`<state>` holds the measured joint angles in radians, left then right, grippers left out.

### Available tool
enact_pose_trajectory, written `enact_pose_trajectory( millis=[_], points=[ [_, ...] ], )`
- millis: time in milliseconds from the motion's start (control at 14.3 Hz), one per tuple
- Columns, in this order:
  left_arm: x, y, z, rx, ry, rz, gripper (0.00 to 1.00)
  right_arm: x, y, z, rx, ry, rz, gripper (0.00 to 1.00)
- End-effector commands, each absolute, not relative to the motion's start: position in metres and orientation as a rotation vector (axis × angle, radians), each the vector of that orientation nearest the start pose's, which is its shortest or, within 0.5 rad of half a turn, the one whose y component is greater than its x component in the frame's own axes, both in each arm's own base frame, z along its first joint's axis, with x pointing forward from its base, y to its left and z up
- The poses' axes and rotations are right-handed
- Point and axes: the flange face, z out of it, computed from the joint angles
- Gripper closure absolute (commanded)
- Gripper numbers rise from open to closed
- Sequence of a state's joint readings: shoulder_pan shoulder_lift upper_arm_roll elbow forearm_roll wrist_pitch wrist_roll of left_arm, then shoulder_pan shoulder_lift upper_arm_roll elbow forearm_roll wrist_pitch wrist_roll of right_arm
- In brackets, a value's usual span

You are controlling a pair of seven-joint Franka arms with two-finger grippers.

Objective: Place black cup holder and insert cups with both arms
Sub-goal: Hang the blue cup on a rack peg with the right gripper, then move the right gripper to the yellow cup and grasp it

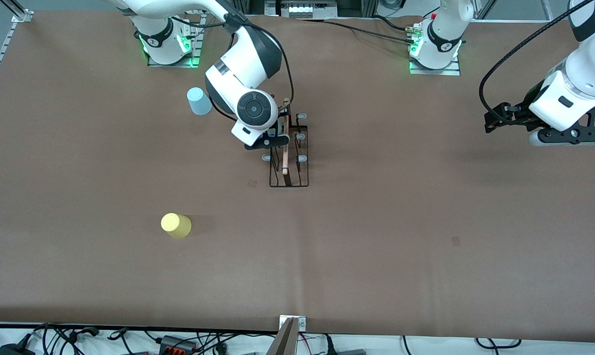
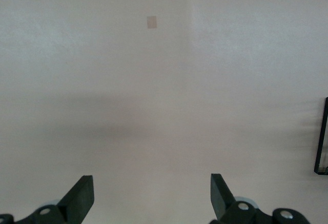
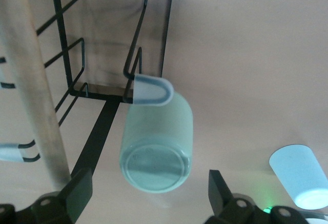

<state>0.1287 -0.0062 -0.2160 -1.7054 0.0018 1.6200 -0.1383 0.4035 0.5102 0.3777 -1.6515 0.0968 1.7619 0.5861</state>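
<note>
The black cup holder point(image 1: 289, 185) stands mid-table, its wooden rod point(image 1: 285, 143) on top. My right gripper point(image 1: 273, 140) hovers over its side toward the right arm's end, open, fingers clear of everything. In the right wrist view the gripper point(image 3: 151, 196) frames the mint green cup point(image 3: 156, 147), which rests base-up at a grey-tipped peg point(image 3: 151, 90) beside the rack's wires point(image 3: 66, 55) and rod point(image 3: 31, 80). The light blue cup point(image 1: 199, 101) point(image 3: 300, 175) and the yellow cup point(image 1: 175, 225) stand on the table. My left gripper point(image 1: 495, 121) point(image 2: 152, 196) waits open and empty.
The left wrist view shows bare brown table with a small pale patch point(image 2: 151, 22) and one edge of the rack point(image 2: 322, 137). Cables and a metal bracket point(image 1: 291, 328) lie along the table edge nearest the front camera.
</note>
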Motion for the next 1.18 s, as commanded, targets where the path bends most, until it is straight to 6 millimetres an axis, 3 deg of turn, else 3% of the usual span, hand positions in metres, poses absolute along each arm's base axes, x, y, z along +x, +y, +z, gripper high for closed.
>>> enact_pose_trajectory(
  millis=[0,70,209,488,697,906,976,1115],
  points=[
    [0.542,-0.05,0.574,-3.134,-0.096,0.129,0.0,0.466,0.432,0.331,-3.074,-0.195,0.671,0.0],
    [0.541,-0.05,0.574,-3.133,-0.096,0.136,0.0,0.476,0.427,0.338,-3.07,-0.176,0.651,0.0],
    [0.541,-0.049,0.574,-3.132,-0.098,0.143,0.0,0.511,0.392,0.362,-3.075,-0.051,0.561,0.0],
    [0.541,-0.048,0.573,-3.132,-0.1,0.15,0.0,0.594,0.296,0.368,-3.189,0.144,0.26,0.0],
    [0.541,-0.048,0.573,-3.132,-0.1,0.148,0.0,0.656,0.217,0.343,-3.117,0.329,0.112,0.0],
    [0.542,-0.045,0.572,-3.133,-0.105,0.15,0.0,0.7,0.181,0.327,-3.122,0.352,0.014,0.0],
    [0.544,-0.044,0.571,-3.134,-0.108,0.143,0.0,0.71,0.173,0.32,-3.164,0.285,-0.018,0.0],
    [0.544,-0.045,0.573,-3.137,-0.106,0.132,0.0,0.722,0.137,0.292,-3.181,0.246,0.001,0.0]
  ],
)
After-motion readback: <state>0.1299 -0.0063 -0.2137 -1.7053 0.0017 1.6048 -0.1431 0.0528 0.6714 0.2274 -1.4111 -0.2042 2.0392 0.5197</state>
